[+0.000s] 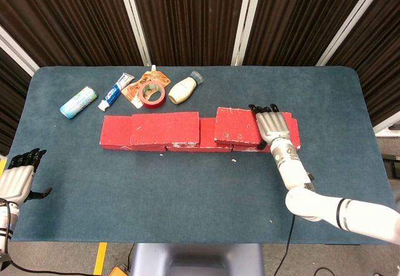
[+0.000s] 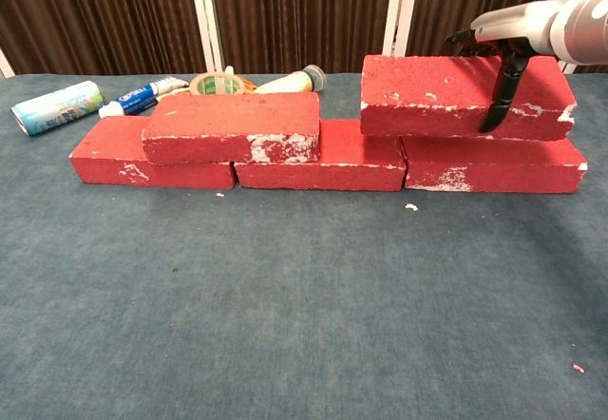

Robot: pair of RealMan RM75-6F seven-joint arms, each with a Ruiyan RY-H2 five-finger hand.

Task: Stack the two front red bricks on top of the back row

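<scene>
Your left hand (image 1: 17,181) sits at the table's (image 1: 187,201) near left edge, well apart from the brick row (image 2: 323,159), fingers spread and holding nothing. Behind the row's left end lie a pale green tube (image 1: 78,102), a blue and white toothpaste tube (image 1: 116,91), an orange pouch (image 1: 136,88), a roll of red tape (image 1: 152,95) and a cream bottle (image 1: 183,90), in that order. On the row's left part you already have a stacked brick (image 2: 232,126), lying flat across the two bricks below it. Over the row's right part, your right hand (image 1: 272,126) grips the second brick (image 2: 446,96) at its right end, thumb down its front face, fingers over its back edge and the palm on top. That brick is level and sits above the row's middle and right bricks; you cannot tell whether it touches them or hangs just above.
</scene>
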